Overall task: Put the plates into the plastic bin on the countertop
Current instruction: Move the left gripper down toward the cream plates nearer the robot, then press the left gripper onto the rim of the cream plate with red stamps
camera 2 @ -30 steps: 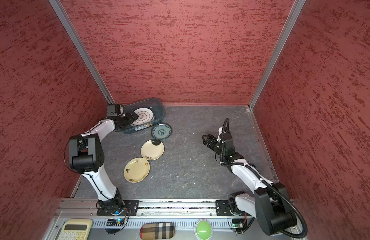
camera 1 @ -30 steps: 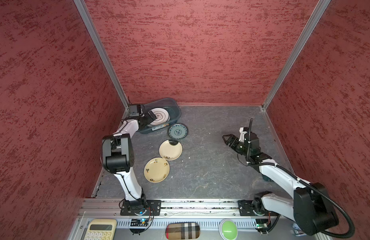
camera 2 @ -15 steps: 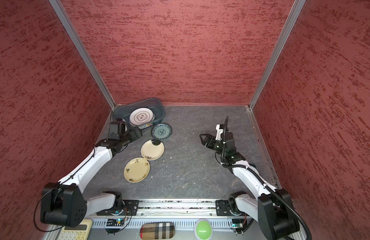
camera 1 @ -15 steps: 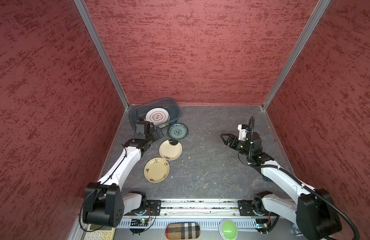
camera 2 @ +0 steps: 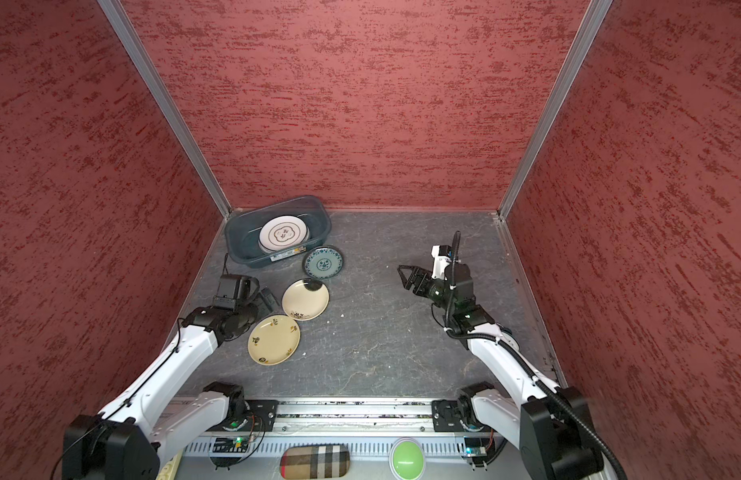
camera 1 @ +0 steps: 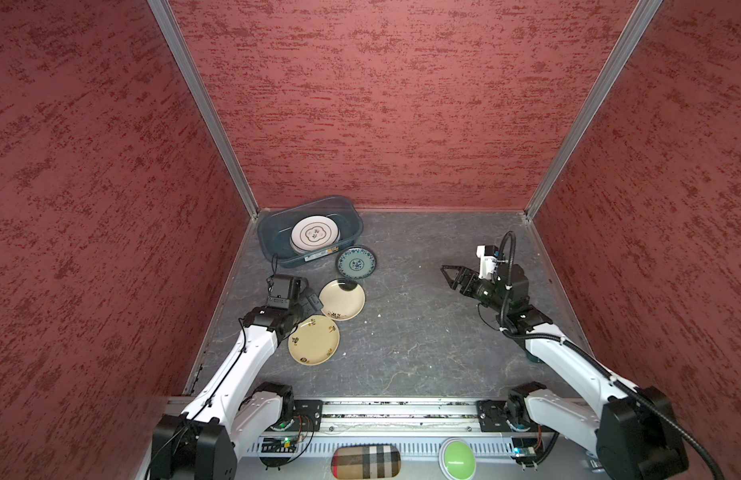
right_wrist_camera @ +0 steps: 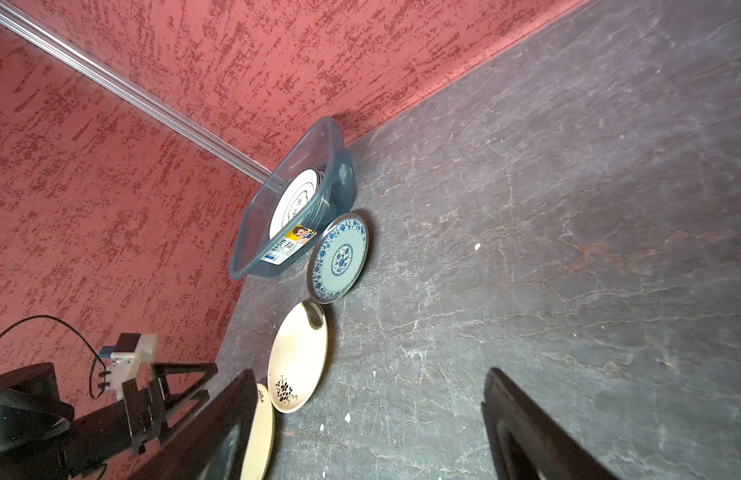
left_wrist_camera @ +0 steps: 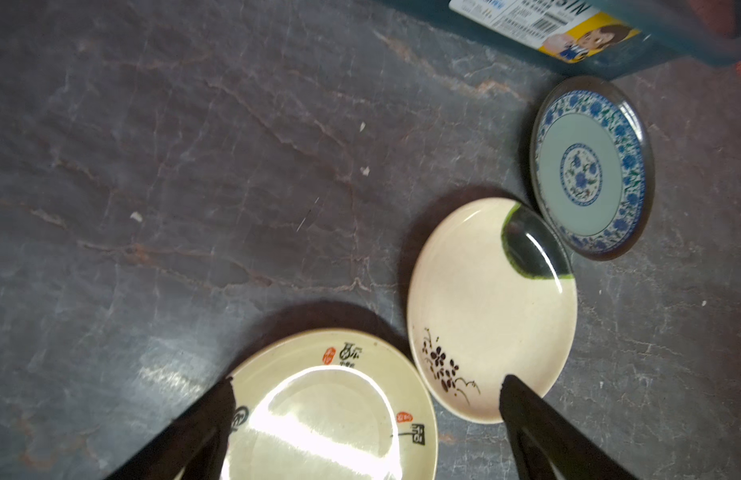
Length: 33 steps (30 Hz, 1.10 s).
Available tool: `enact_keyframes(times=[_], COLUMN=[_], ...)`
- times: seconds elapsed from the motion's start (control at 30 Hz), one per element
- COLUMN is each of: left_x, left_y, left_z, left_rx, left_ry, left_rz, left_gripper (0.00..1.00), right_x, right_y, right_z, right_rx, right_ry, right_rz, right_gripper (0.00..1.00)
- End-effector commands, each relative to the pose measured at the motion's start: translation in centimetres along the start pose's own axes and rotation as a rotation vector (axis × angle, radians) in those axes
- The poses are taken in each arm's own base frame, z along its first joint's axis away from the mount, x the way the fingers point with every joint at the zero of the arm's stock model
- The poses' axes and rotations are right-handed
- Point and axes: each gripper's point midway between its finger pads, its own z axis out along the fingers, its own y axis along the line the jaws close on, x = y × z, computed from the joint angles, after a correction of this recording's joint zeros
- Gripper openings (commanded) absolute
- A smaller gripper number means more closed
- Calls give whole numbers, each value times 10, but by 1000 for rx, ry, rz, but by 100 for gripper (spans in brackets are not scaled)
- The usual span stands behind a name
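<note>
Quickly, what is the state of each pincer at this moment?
Left pincer: open, holding nothing.
Right pincer: open, holding nothing.

Three rough, streaked red walls enclose the scene: a back wall (camera 1: 381, 104), a left wall (camera 1: 90, 166) and a right wall (camera 1: 672, 208). Aluminium posts (camera 1: 202, 108) (camera 1: 585, 108) mark the two back corners. A metal rail (camera 1: 398, 409) runs along the front. On the slotted grey ledge (camera 1: 414, 446) in front of it, a tartan oval case (camera 1: 366, 461) lies near the middle, with a green dome (camera 1: 457, 459) beside it.
</note>
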Motion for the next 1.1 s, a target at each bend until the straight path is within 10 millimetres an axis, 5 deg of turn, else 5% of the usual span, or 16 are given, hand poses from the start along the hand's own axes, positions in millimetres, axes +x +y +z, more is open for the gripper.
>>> enact_keyframes(times=[0.0, 0.43, 1.07], left_x=[18, 49, 94], left_y=[20, 49, 27], left_z=[2, 21, 48], left_rx=[-91, -187, 42], left_ry=[38, 121, 346], left_rz=[-14, -24, -117], left_gripper=[100, 99, 99], right_x=[-5, -6, -10], right_y=[10, 10, -1], right_z=[-6, -11, -6], right_rx=[-25, -9, 54], right_ry=[-21, -31, -33], right_rz=[-44, -63, -23], right_gripper=[86, 88, 89])
